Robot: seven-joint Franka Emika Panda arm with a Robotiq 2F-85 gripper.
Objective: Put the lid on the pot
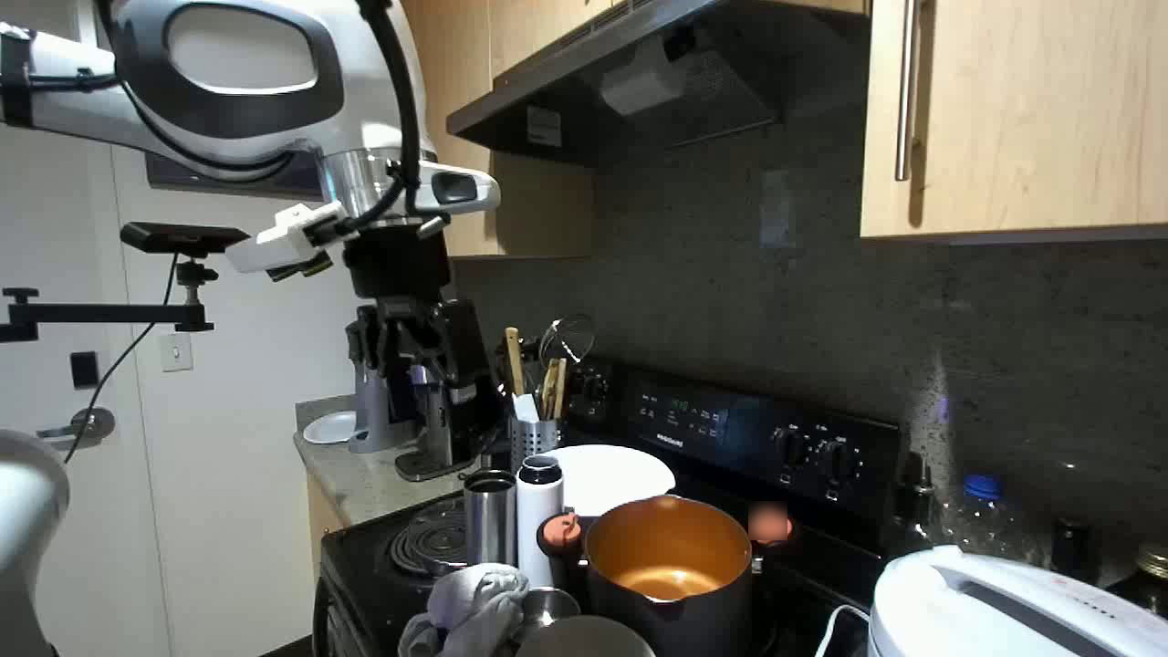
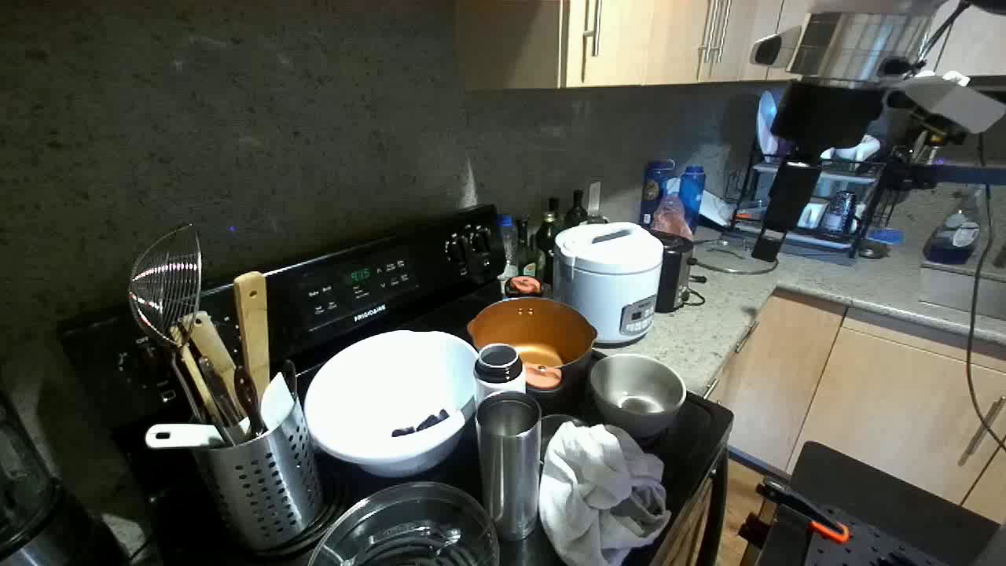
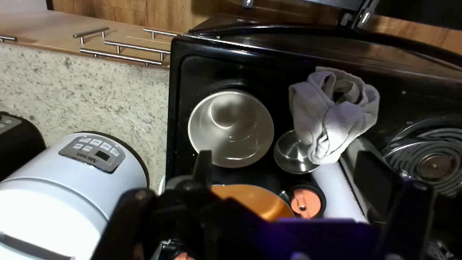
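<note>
So, gripper (image 1: 427,365) is wide, fingers (image 3: 204,169) far apart in the wrist view; it hangs high, well apart from the pot (image 1: 671,561) in both exterior views. Pot stands upright on the stove (image 3: 267,72), dark outside, coppery inside, mouth open, range hood (image 1: 639,91) well above. Sides are tight: rice cooker (image 2: 609,283) just beside, white bowl (image 2: 369,393) near, white bottle (image 1: 540,538) by one orange-padded handle (image 3: 306,201), steel tumbler (image 2: 509,464) next to the bottle. Wrist view shows a thin gap of black between pot and grey bowl (image 3: 231,130), which sits near the stove's counter-side edge. Towel (image 3: 332,112) lies toward the front, a strip of stovetop showing along that edge. The lid (image 2: 727,259), clear glass, thin dark rim, is on the counter (image 2: 727,295) past the rice cooker, near the dish rack (image 2: 845,177).
</note>
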